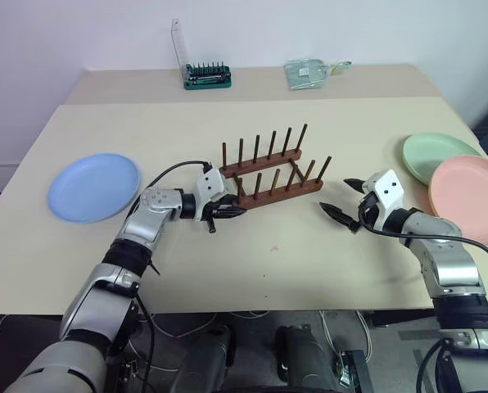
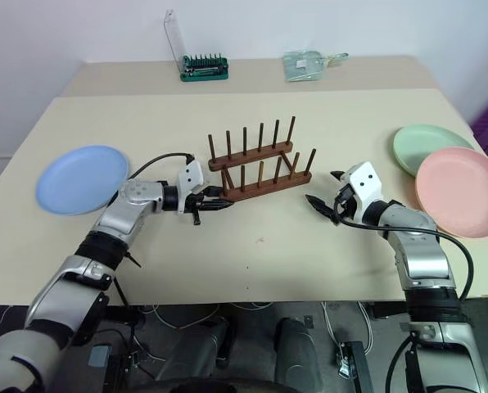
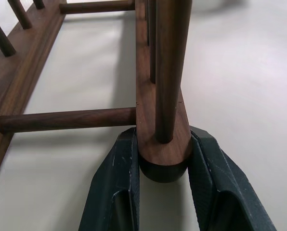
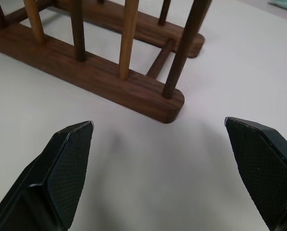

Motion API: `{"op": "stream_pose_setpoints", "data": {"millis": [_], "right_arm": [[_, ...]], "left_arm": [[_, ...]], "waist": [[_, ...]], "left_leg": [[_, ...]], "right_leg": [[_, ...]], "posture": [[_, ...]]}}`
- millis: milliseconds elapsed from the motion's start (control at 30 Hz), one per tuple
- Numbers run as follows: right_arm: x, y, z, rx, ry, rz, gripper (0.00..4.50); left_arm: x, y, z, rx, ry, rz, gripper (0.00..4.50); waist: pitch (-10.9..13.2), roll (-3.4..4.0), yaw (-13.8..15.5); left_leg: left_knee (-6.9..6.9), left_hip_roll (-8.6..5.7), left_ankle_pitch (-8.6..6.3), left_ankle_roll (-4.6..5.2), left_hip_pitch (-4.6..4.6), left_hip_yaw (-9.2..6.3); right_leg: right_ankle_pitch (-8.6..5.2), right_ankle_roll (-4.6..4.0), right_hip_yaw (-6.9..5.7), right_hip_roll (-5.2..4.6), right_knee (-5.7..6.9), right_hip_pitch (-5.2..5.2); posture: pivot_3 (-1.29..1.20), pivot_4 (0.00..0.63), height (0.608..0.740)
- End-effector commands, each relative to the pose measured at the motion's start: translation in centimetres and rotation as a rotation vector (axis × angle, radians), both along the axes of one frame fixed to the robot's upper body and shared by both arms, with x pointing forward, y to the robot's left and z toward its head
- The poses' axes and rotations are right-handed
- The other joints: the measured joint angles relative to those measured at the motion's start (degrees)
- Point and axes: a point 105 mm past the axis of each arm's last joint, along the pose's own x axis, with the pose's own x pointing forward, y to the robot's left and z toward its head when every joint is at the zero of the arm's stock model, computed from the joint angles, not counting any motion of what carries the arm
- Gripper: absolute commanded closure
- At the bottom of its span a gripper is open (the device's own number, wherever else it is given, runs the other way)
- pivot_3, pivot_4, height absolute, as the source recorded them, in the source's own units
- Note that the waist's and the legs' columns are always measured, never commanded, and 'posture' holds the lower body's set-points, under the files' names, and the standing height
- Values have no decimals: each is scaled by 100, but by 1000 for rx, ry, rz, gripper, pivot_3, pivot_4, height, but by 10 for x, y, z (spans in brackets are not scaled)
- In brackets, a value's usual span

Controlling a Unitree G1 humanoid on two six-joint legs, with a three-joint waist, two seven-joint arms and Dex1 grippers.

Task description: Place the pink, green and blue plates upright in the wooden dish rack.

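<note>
The rounded end of the near rail of the wooden dish rack [image 1: 270, 174], located mid-table [image 1: 252, 270], is clamped between the fingers of the left gripper [image 3: 163, 180]. The right gripper [image 1: 344, 205] is held fully spread, just beside the rack's opposite end, with nothing held.

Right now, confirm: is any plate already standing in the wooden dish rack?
No, the wooden dish rack holds only bare pegs; the blue plate, green plate and pink plate lie on the table.

beige table [image 1: 252, 278], white wall [image 1: 80, 33]
</note>
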Motion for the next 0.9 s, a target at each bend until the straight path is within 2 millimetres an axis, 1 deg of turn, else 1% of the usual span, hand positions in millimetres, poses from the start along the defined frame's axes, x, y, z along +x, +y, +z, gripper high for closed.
{"op": "stream_pose_setpoints", "data": {"millis": [33, 67, 133, 167, 267, 300, 333, 367, 400, 467, 500, 533, 567, 600, 667, 733, 767, 833, 900], "right_arm": [[-3, -4, 19, -9, -68, -8, 0], [-3, -4, 19, -10, -67, -9, 0], [-3, -4, 18, -13, -64, -10, 0], [-3, -5, 17, -15, -63, -10, 0], [-3, -6, 17, -23, -61, -9, 0], [-3, -7, 17, -36, -50, -3, 0], [-3, -8, 17, -46, -43, 1, 0], [-4, -9, 15, -67, -25, 11, 0], [-5, -10, 13, -86, -11, 25, 260], [-6, -11, 10, -104, 2, 40, 840], [-7, -10, 10, -98, 12, 47, 1237], [-8, -9, 7, -100, 24, 53, 1746], [-8, -8, 4, -111, 33, 64, 2085], [-8, -6, 1, -126, 44, 73, 2701], [-6, -5, -4, -163, 55, 86, 3727], [-5, -4, -6, -190, 60, 91, 4500], [-4, -4, -8, -200, 67, 88, 4500], [-1, -4, -15, -236, 84, 82, 4500], [4, -3, -21, -263, 91, 72, 4500]], "left_arm": [[3, -10, 4, 5, -48, -49, 3743], [4, -12, 4, 1, -52, -52, 3743], [6, -15, 5, -32, -33, -37, 2689], [7, -15, 5, -41, -27, -31, 2322], [8, -14, 2, -35, -25, -23, 845], [11, -3, 0, -29, -33, 34, 406], [13, 6, -1, -25, -40, 76, 406], [14, 20, -5, -13, -38, 133, 406], [10, 31, -8, -15, -20, 161, 385], [3, 40, -10, -20, 6, 175, 376], [-1, 43, -10, -24, 3, 181, 662], [-5, 45, -9, -34, -3, 202, 903], [-12, 45, -7, -47, -5, 205, 1081], [-21, 39, -4, -64, -1, 190, 1603], [-35, 22, 1, -90, 13, 154, 2625], [-42, 10, 3, -90, 24, 149, 3607], [-45, 3, 2, -83, 32, 143, 4090], [-49, -11, -4, -38, 31, 138, 4090], [-39, -16, -18, 62, -19, 206, 4090]], "waist": [[1, -1, -21], [1, -1, -15], [1, -1, -8], [1, -1, -8], [1, -1, -9], [1, -1, -11], [1, -1, -20], [0, -1, -35], [0, -1, -54], [-2, 3, -133], [-2, 2, -144], [-3, 3, -143], [-4, 4, -142], [-4, 4, -151], [-3, 5, -129], [-3, 5, -70], [-2, 4, -38], [-3, 4, -1], [-3, 5, 15]], "left_leg": [[0, 1, 0, 0, 0, 0], [0, 1, 0, 0, 0, -2], [3, 1, 1, 0, 0, -2], [6, 1, 0, 0, 0, -1], [12, 1, -1, 2, -1, -1], [13, 1, -1, 2, -1, -1], [13, 1, -1, 2, -1, -1], [13, 1, -1, 2, -1, -1], [13, 1, -1, 2, -1, -1], [12, 3, -1, 2, 0, -2], [12, 3, -1, 2, 4, -1], [12, 6, -1, 2, 4, -3], [13, 7, -1, 2, 5, -3], [13, 7, -1, 2, 4, -2], [13, 7, -2, 2, 3, -1], [19, 7, -2, 2, 1, -2], [24, 6, -2, 2, 1, -3], [32, 6, -2, 2, -1, 0], [33, 6, -2, 2, 0, 2]], "right_leg": [[0, 0, 0, 1, 1, -1], [0, 0, 0, 2, 2, -1], [0, 0, -1, 2, 4, -1], [1, 1, 0, 2, 4, 0], [1, 3, 0, 2, 4, 2], [2, 3, 0, 2, 5, 2], [2, 3, 0, 2, 5, 2], [2, 3, 0, 3, 6, 2], [2, 3, 0, 3, 6, 2], [2, 3, 2, 4, 8, 2], [2, 3, 4, 4, 13, 2], [2, 2, 4, 8, 13, 2], [3, 1, 4, 9, 14, 2], [3, 0, 6, 9, 14, 2], [3, 0, 13, 8, 14, 2], [3, 0, 13, 9, 13, 3], [3, 0, 14, 9, 13, 4], [4, -1, 12, 9, 13, 6], [4, -2, 12, 10, 13, 8]], "posture": [[0, 150, 740], [0, 150, 740], [0, 150, 740], [0, 150, 740], [0, 150, 740], [0, 150, 740], [0, 150, 740], [0, 150, 740], [0, 150, 740], [0, 150, 740], [0, 150, 740], [0, 150, 740], [0, 150, 740], [0, 150, 740], [0, 150, 740], [0, 150, 740], [0, 150, 740], [0, 150, 740], [0, 150, 740]]}}
